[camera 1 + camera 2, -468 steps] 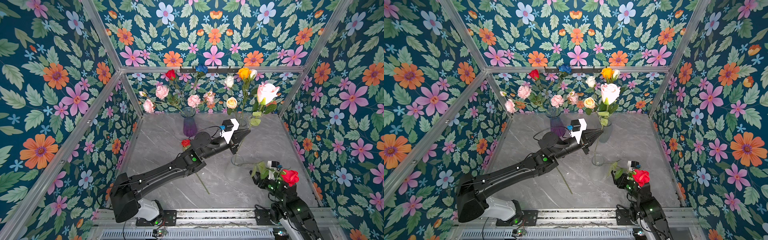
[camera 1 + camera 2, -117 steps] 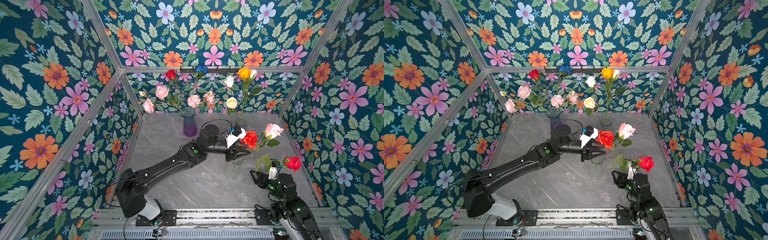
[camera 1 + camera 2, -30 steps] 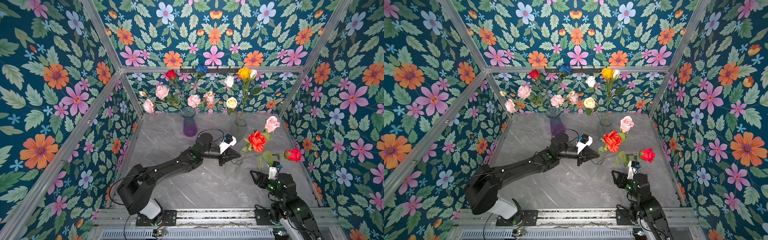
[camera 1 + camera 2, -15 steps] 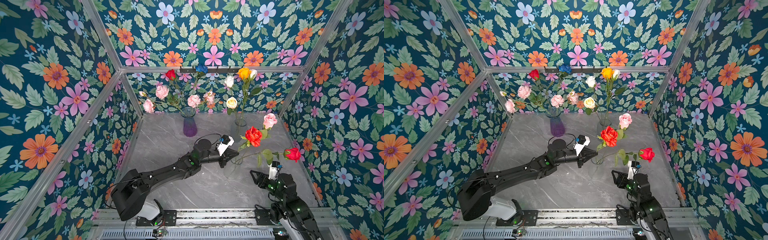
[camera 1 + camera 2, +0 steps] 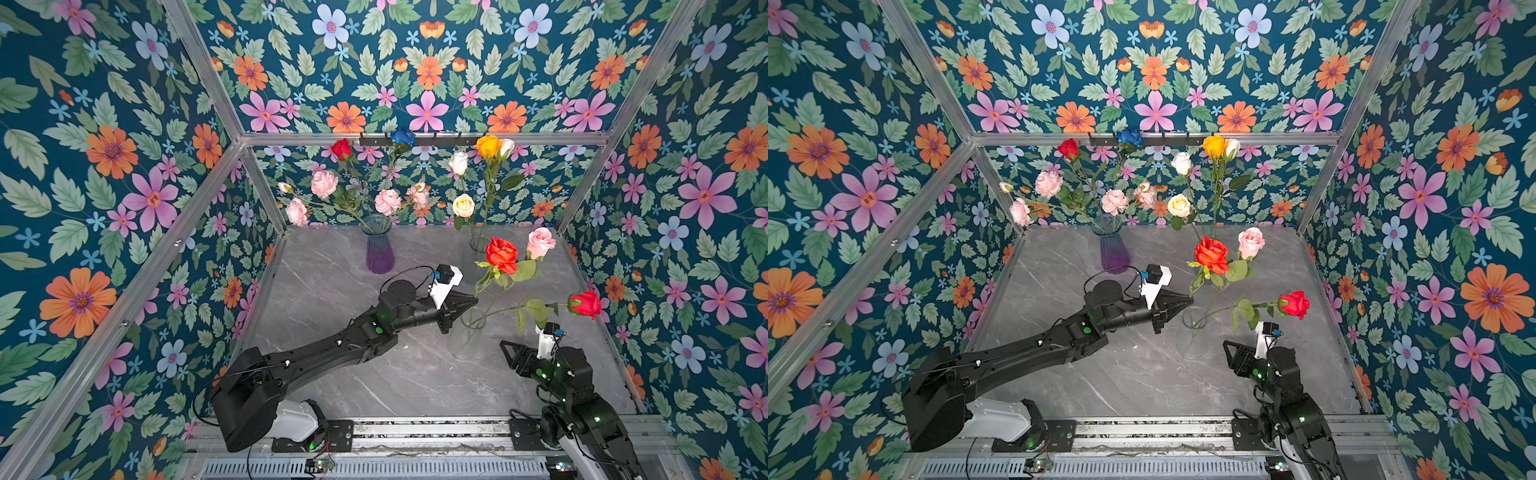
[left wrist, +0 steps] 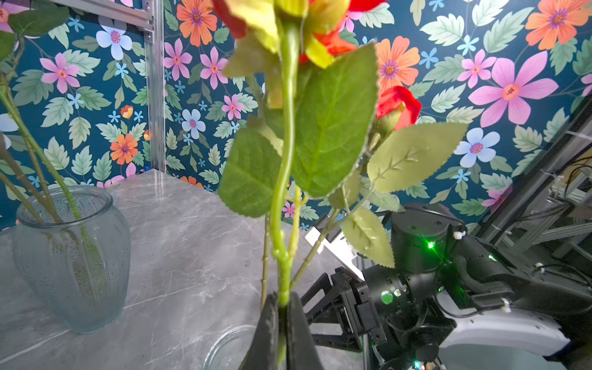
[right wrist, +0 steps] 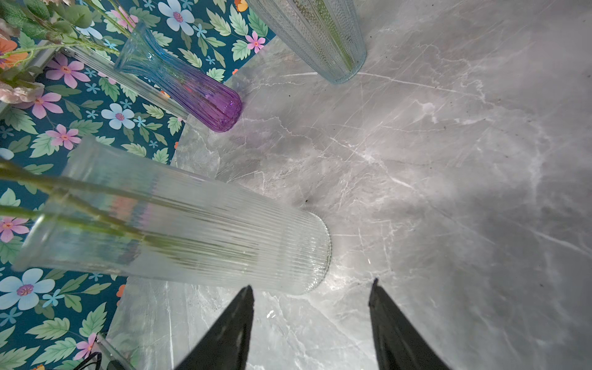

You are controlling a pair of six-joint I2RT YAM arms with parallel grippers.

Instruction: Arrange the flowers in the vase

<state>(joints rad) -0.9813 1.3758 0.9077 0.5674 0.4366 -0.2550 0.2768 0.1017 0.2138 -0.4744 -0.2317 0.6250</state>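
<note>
Left gripper clamped shut on the green stem of a red-orange artificial rose. It looked light, springy, top-heavy. Bare stem below the leaves seemed the best hold.

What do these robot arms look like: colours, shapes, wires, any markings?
The left arm and right arm are matte black, made of chunky segments with round joints, each on a white base housing. Small green lights glow on them. Each wrist carries a white camera block with a thin black cable. The left end effector and right end effector taper to two pointed black fingers.
</note>
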